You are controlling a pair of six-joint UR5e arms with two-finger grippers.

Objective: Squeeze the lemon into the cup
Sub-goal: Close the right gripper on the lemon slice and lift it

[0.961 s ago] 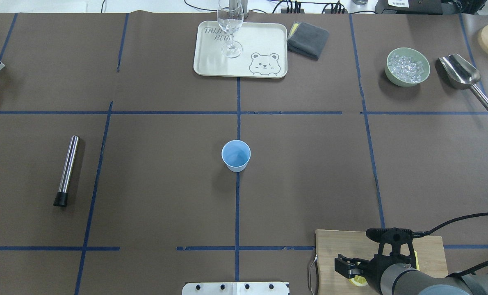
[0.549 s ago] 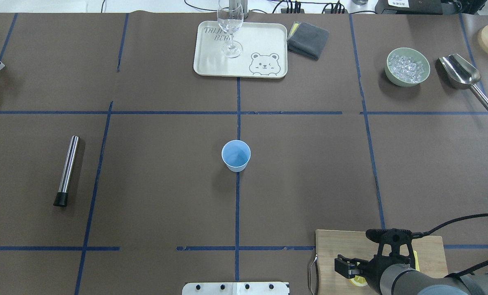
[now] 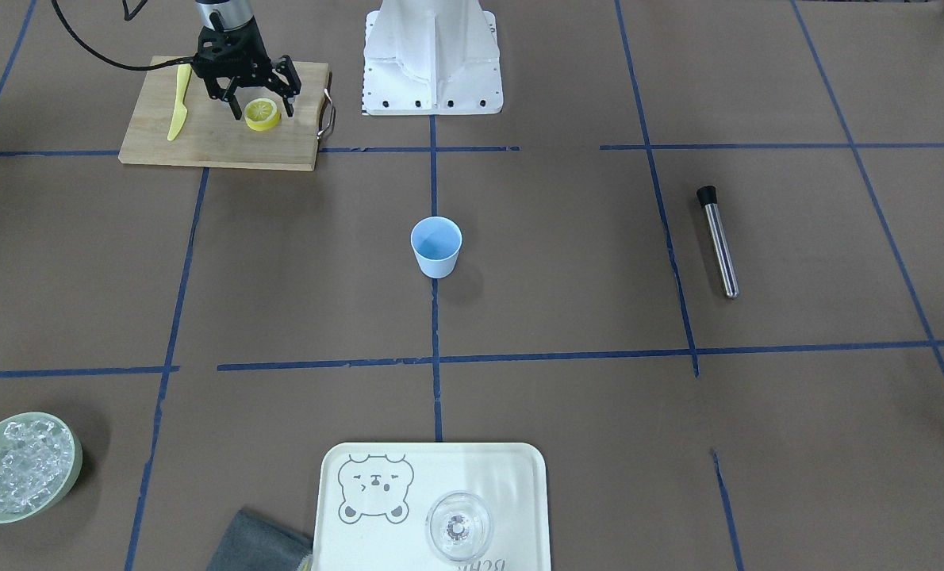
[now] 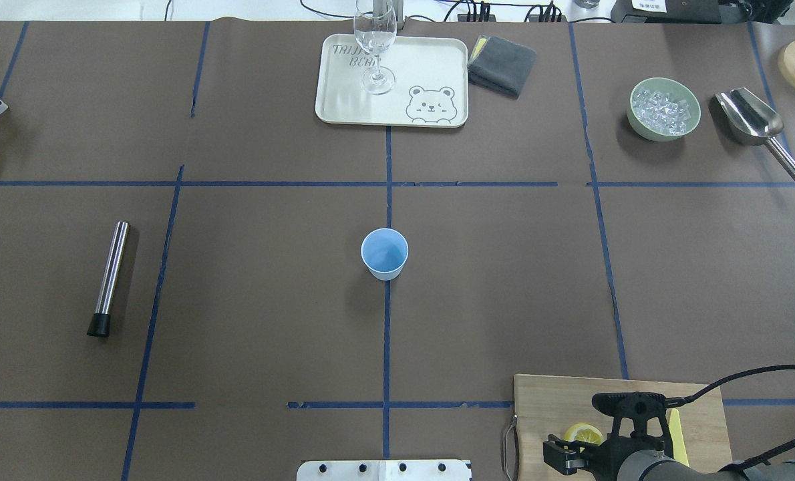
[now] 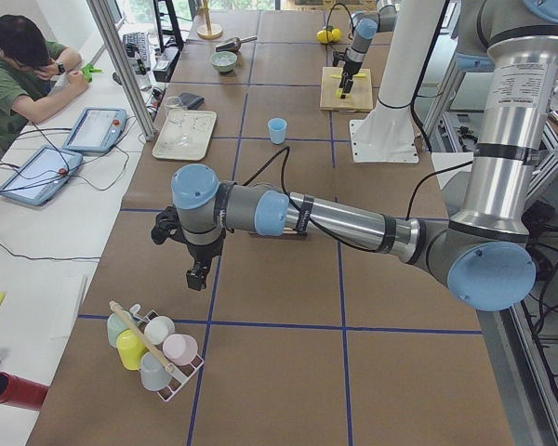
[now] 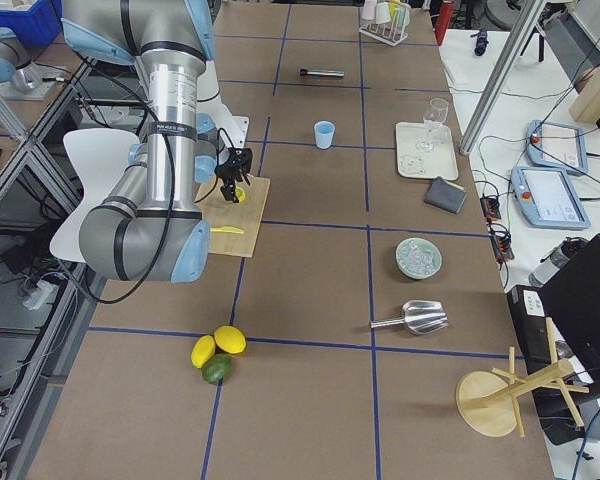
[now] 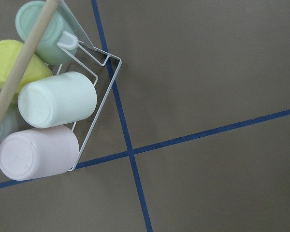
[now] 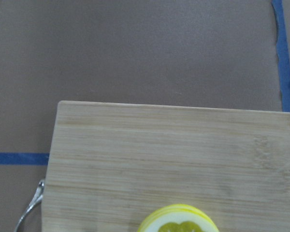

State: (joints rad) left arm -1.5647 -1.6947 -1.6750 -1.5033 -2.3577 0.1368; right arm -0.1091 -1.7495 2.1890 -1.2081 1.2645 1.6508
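Note:
The lemon [image 3: 262, 114] is a thick slice lying on the wooden board [image 3: 202, 143]. It also shows in the overhead view [image 4: 584, 434] and at the bottom edge of the right wrist view [image 8: 179, 221]. My right gripper [image 3: 262, 108] is open and low over the board, one finger on each side of the slice. The light-blue cup [image 4: 385, 254] stands upright and alone at the table's middle, far from both grippers. My left gripper [image 5: 197, 277] hangs over the table's left end by a cup rack [image 7: 58, 101]. I cannot tell whether it is open or shut.
A yellow plastic knife [image 3: 178, 103] lies on the board beside the gripper. A steel muddler [image 4: 109, 277] lies at the left. At the far edge are a tray [image 4: 431, 67] with a wine glass [image 4: 375, 40], a grey cloth [image 4: 502, 63], an ice bowl [image 4: 663, 109] and a scoop [image 4: 751, 120].
My right arm has drawn back toward the robot's base. The lemon slice, mostly hidden under the gripper before, now shows in full just beyond it.

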